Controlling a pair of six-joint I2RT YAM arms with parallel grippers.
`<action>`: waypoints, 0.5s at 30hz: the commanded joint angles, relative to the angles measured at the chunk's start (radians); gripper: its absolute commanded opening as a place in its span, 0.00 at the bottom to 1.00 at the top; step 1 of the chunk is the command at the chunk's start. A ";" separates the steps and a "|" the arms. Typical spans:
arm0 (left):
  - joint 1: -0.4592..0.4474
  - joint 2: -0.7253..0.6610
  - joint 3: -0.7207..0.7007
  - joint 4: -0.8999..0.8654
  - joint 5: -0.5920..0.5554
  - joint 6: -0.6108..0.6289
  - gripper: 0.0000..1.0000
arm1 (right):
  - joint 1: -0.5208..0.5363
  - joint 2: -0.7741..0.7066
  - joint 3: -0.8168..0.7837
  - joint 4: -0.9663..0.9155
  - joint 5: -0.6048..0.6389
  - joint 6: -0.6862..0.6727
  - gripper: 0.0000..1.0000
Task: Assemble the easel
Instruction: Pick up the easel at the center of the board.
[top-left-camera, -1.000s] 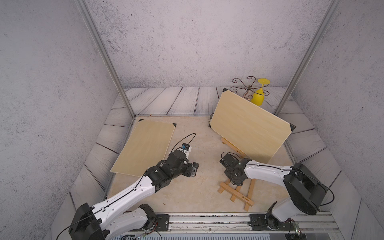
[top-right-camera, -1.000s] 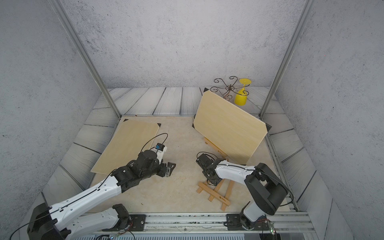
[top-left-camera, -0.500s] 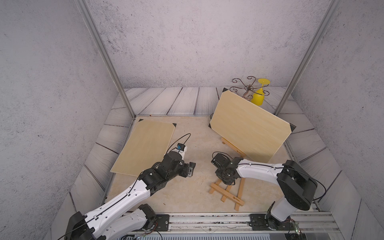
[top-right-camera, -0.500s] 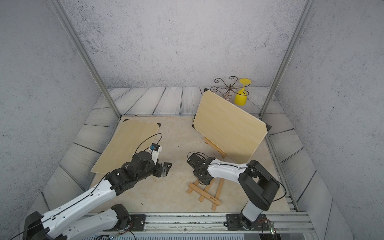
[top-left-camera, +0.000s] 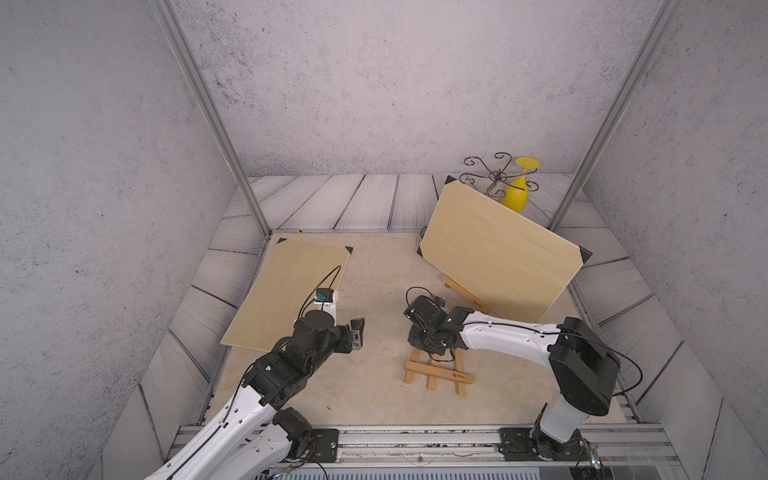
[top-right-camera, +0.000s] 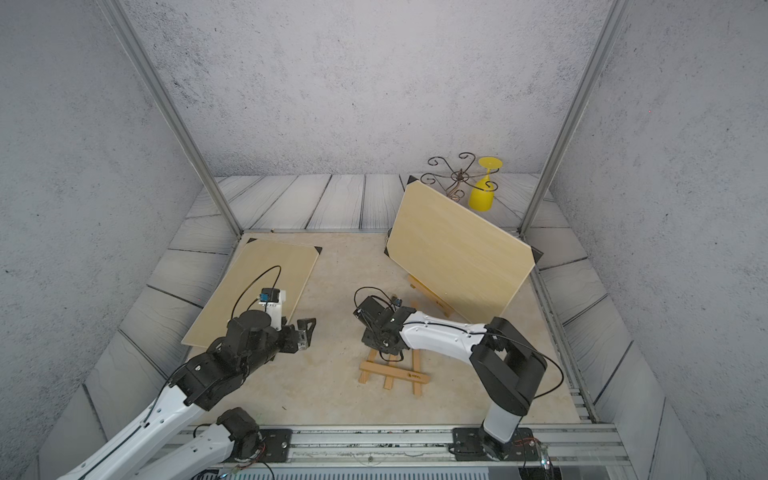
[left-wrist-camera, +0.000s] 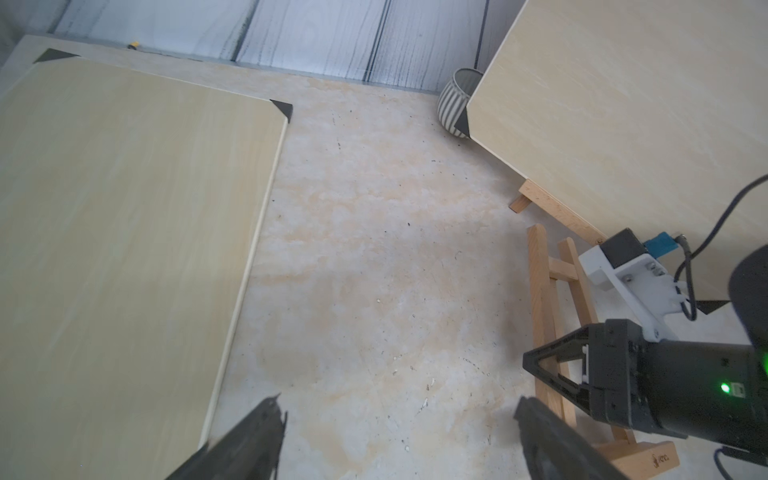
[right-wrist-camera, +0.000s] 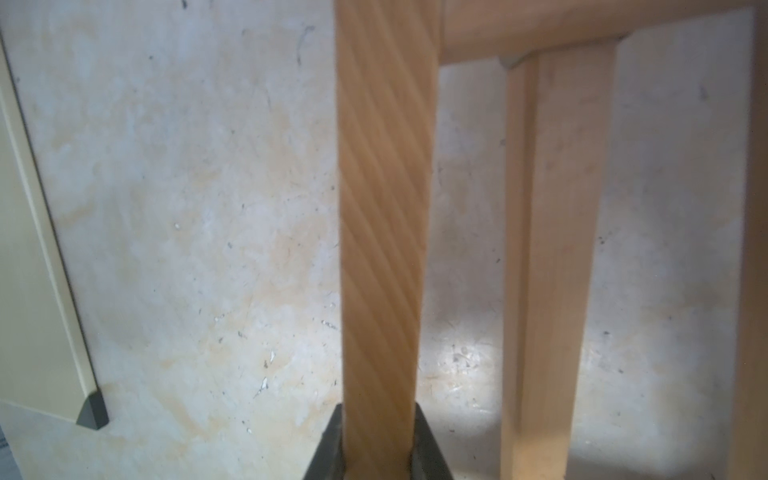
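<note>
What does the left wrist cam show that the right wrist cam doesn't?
Left wrist only: striped pot, propped board, wooden stand under it, left gripper open and empty. Right wrist only: the grip up close, fingers pinching a leg of the loose easel. Both: right gripper, that easel, flat board, beige mat.
</note>
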 joint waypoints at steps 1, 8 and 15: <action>0.019 -0.026 -0.021 -0.050 -0.022 -0.024 0.91 | 0.011 -0.101 -0.008 0.060 -0.038 -0.163 0.00; 0.020 -0.041 -0.068 0.013 0.018 -0.011 0.91 | 0.011 -0.282 -0.078 0.135 -0.102 -0.334 0.00; 0.015 0.033 -0.156 0.287 0.208 -0.026 0.91 | 0.011 -0.413 -0.116 0.166 -0.139 -0.409 0.00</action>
